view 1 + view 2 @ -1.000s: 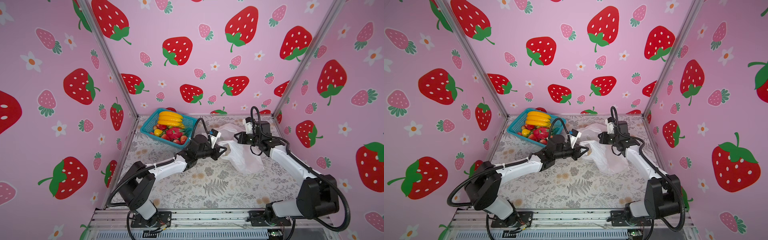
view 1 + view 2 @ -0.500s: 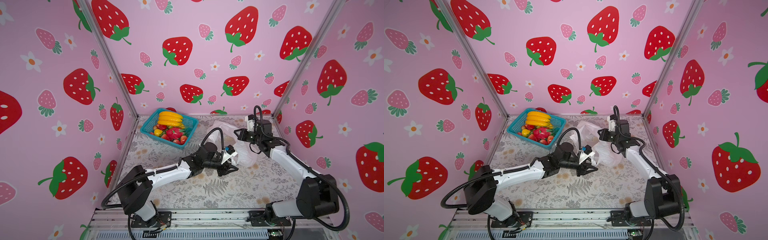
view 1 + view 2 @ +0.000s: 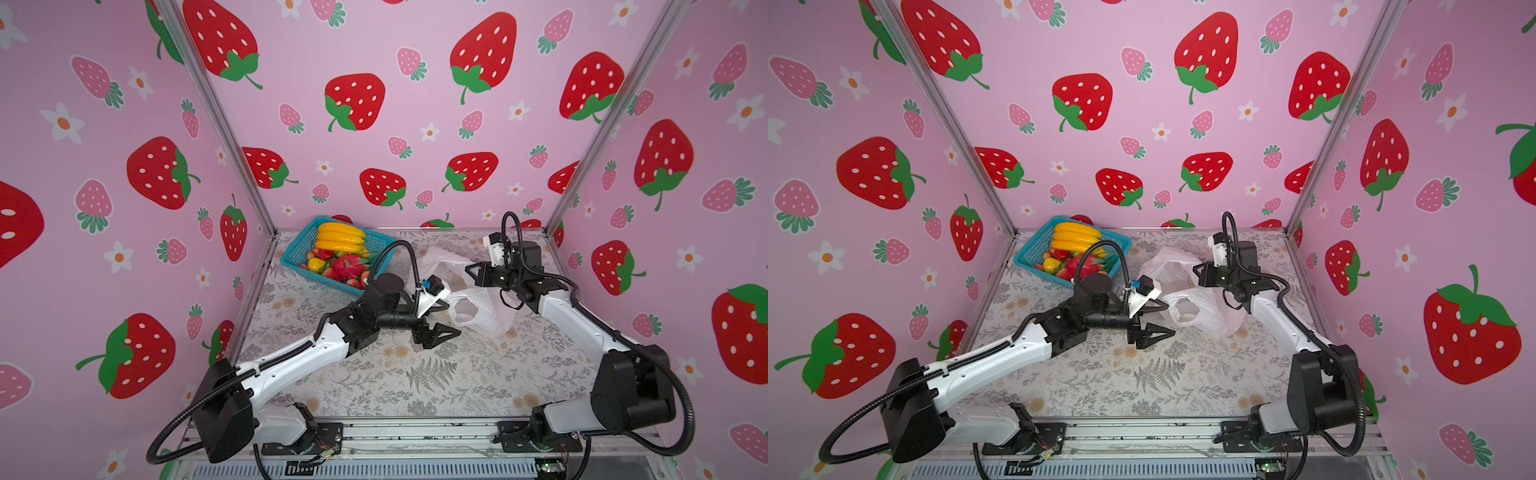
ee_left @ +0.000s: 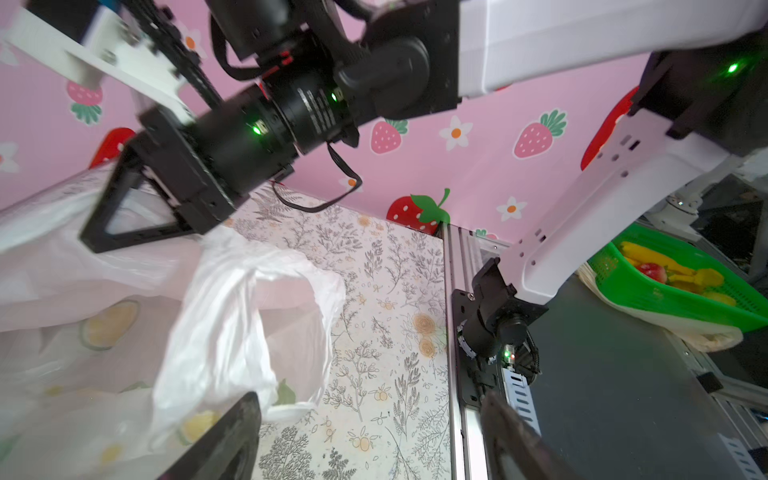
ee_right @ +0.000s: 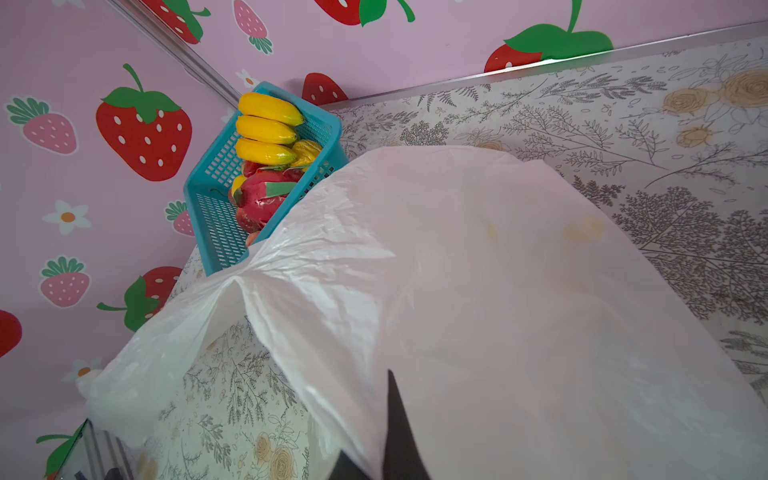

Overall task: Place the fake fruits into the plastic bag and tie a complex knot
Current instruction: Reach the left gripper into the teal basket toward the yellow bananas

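Top views first: compared with a second ago, the left end effector (image 3: 446, 320) has moved from the upper edge of the plastic bag (image 3: 482, 309) down to its near side, and its jaws, which were almost closed, now stand wide and hold nothing. The bag handle loop that it pulled out hangs open in the air just beside the black fingers. The right end effector (image 3: 471, 272) is clenched on the far edge of the bag, so the bag is now kept by one arm only. All the fake fruits (image 3: 338, 253) are in the teal basket (image 3: 297, 255) at the back left corner, none in the bag. I judge the task is at its beginning: the mouth is being spread before the first fruit goes in.

Left wrist view: the two finger tips (image 4: 224, 440) are apart with bare desk between them, and the bag loop (image 4: 257, 316) hangs slack in front. The desk edge rail (image 4: 457, 332) is near on one side.

Right wrist view: the bag (image 5: 457, 291) is stretched like a sheet from the closed fingers (image 5: 399, 432) and covers much of the desk; the basket (image 5: 212, 216) stands behind it against the wall.

For room, the front half of the desk is free, and the way from the left arm to the basket seems open, but the basket sits tight in the corner.
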Robot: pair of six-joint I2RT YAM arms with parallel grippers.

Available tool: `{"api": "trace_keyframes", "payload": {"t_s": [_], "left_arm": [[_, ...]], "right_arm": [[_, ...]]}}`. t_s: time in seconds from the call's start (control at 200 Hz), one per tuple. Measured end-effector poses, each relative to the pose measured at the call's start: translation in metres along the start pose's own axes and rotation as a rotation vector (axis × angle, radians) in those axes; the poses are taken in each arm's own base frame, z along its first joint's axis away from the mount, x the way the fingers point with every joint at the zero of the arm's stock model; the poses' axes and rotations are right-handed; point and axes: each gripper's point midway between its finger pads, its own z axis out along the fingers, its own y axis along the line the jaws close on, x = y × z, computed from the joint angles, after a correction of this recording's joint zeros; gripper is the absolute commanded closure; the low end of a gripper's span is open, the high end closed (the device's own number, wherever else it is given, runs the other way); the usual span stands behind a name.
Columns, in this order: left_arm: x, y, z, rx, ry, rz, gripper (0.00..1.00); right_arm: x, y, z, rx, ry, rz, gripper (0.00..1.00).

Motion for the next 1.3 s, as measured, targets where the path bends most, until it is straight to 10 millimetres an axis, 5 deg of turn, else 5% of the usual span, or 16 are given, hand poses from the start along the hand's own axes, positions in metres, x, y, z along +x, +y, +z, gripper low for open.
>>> {"api": "trace_keyframes", "payload": {"t_s": [0.13,0.23,0.42,0.625,1.001,1.301], "left_arm": [[-0.024,0.03,-0.034,-0.153,-0.081,-0.05,0.14],[-0.03,0.08,-0.066,-0.364,-0.128,-0.159,0.14],[0.003,0.198,-0.154,-0.865,-0.11,-0.434,0.14],[0.043,0.291,-0.221,-1.14,-0.065,-0.643,0.14],[0.127,0.39,-0.247,-1.185,-0.056,-0.975,0.14],[0.133,0.432,-0.257,-1.155,-0.153,-1.038,0.09]], "right_arm": [[-0.001,-0.002,-0.001,0.008,-0.003,-0.016,1.0],[-0.002,-0.003,-0.001,0.012,-0.008,-0.022,1.0],[-0.001,-0.004,-0.005,0.024,-0.027,-0.03,1.0],[0.0,-0.003,-0.008,0.018,-0.048,-0.041,1.0],[-0.008,0.005,-0.008,-0.018,-0.074,-0.061,1.0],[-0.006,0.004,-0.007,-0.019,-0.069,-0.064,1.0]]}}
